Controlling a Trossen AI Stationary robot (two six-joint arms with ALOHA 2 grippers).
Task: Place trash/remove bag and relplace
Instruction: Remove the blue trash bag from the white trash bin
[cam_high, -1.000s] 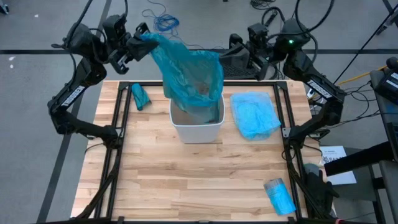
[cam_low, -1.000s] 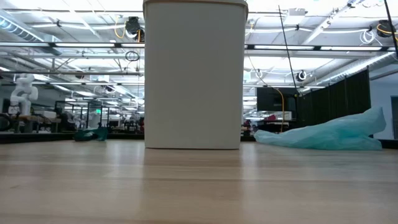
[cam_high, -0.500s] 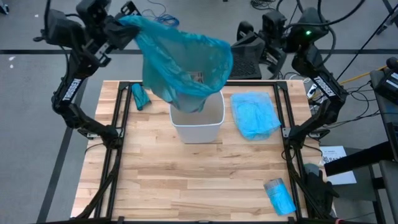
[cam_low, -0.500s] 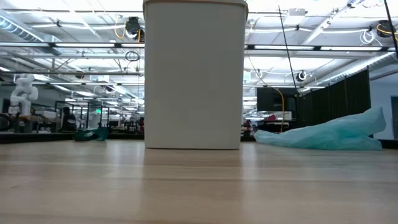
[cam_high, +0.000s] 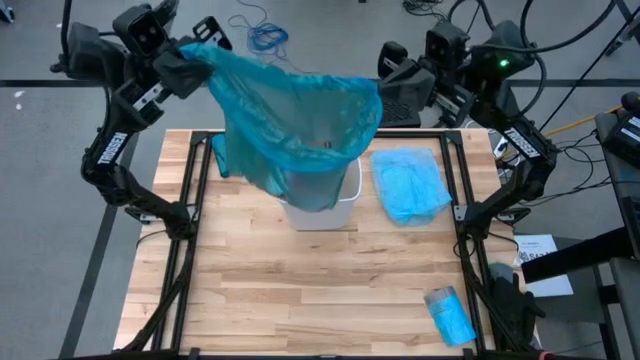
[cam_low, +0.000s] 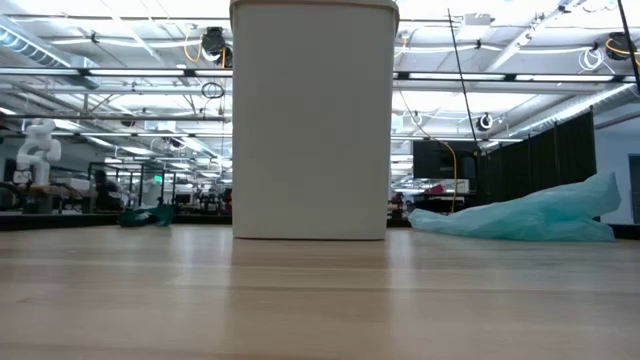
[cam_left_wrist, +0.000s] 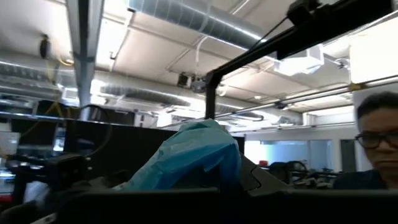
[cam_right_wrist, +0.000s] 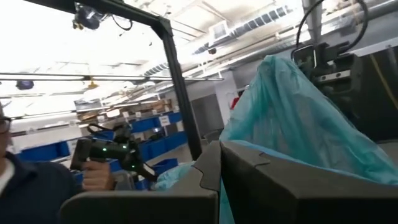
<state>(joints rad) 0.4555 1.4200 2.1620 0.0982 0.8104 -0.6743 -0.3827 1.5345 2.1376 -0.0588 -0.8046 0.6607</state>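
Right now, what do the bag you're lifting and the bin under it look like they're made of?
The bag looks like thin, translucent teal plastic film: it crinkles, sags, and dark contents show through. The left gripper and right gripper hold it stretched between them. The bin looks like rigid white plastic, matte and smooth-walled, though coated metal can't be ruled out.

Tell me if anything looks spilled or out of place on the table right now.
Nothing looks spilled. The blue bag hangs lifted between the left gripper and right gripper above the white bin; a flat bag lies beside it.
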